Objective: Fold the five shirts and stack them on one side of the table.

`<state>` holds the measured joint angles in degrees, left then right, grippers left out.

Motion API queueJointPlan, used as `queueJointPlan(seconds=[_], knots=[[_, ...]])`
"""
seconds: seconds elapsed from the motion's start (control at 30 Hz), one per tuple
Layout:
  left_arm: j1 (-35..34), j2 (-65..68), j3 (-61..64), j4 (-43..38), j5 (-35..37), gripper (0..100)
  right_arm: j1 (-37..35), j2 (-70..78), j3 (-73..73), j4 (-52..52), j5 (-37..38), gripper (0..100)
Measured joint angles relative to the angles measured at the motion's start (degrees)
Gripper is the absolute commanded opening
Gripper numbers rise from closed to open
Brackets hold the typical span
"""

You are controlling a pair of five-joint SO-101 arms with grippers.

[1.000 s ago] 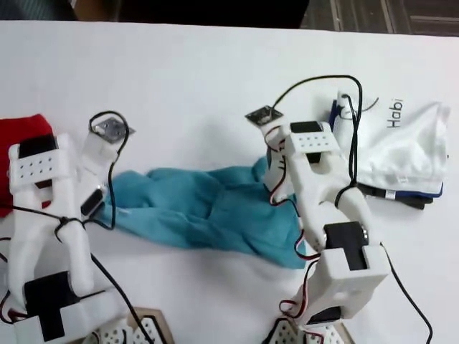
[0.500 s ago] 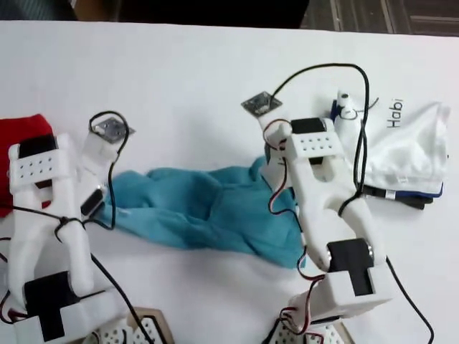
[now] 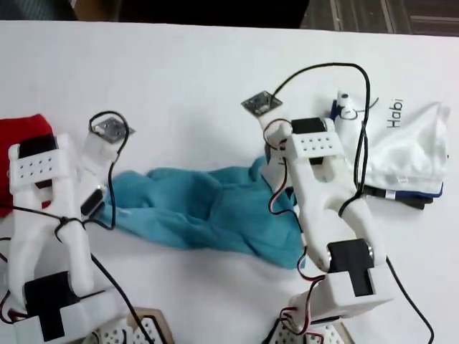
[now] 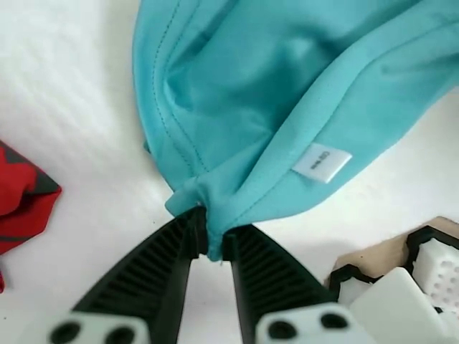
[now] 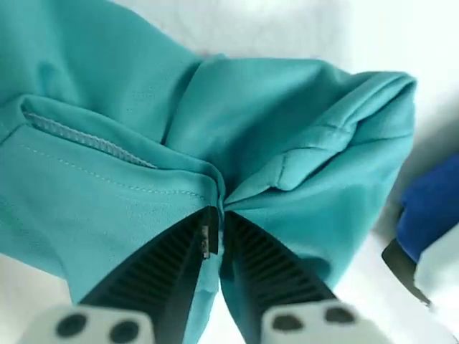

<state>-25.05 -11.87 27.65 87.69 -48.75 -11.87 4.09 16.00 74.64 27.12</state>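
The left gripper [image 4: 213, 242] pinches one end of the teal shirt [image 3: 201, 208], bunched on the table [image 3: 179, 86] between them, the right gripper [image 5: 217, 233] clamps the other end, and both should lift evenly, holding it taut for a square fold.

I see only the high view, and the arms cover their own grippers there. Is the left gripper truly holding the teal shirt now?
Observer: Yes. In the left wrist view, the left gripper is shut on a bunched edge of the teal shirt.
Operator: And the right one?
Observer: The right gripper is shut on the teal shirt too, pinching a fold next to a stitched seam.
Operator: Is anything near the left grip?
Observer: A small white tag sits on the shirt's hem, a little away from the fingers.
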Motion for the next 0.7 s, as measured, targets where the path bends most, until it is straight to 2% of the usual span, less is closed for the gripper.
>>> queueJointPlan(seconds=[0.2,0.7], knots=[[0.0,0.0,0.0,0.0,0.0,3,0.0,0.0,0.0,0.7,0.0,27.1],[0.0,0.0,0.0,0.0,0.0,3,0.0,0.0,0.4,2.1,0.0,24.7]])
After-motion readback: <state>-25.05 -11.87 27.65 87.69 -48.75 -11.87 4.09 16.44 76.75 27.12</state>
